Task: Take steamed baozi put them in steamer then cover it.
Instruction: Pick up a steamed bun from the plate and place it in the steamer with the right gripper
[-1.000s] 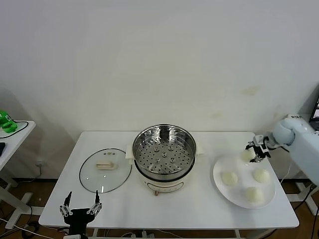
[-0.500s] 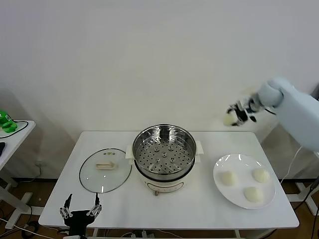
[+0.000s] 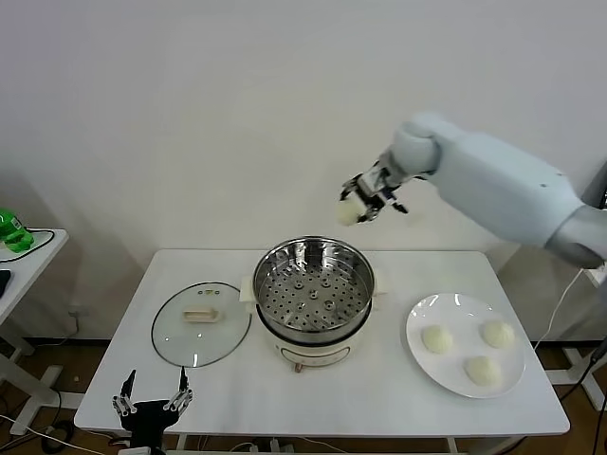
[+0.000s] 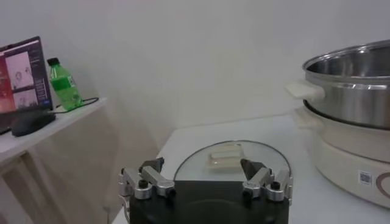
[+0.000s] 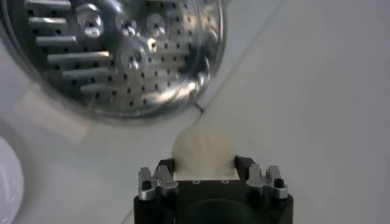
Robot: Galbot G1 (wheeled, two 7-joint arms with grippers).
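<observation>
High above the steamer's back right rim, my right gripper (image 3: 365, 202) is shut on a cream-white baozi (image 3: 349, 212); the wrist view shows that bun (image 5: 205, 152) pinched between the jaws with the perforated tray (image 5: 116, 55) below. The steel steamer (image 3: 313, 290) stands mid-table with nothing in it. Three baozi (image 3: 435, 338) (image 3: 496, 333) (image 3: 482, 370) lie on the white plate (image 3: 422, 360) at the right. The glass cover (image 3: 200, 323) lies flat left of the steamer. My left gripper (image 3: 154, 399) waits open at the table's front left edge, just before the cover (image 4: 228, 161).
A side table at the far left holds a green bottle (image 3: 11, 231), which also shows in the left wrist view (image 4: 64, 84) beside a laptop screen (image 4: 21, 72). A white wall runs behind the table.
My right gripper lifted one baozi off the plate and carried it up and leftward, from the plate's far edge to above the steamer. The left arm stayed still.
</observation>
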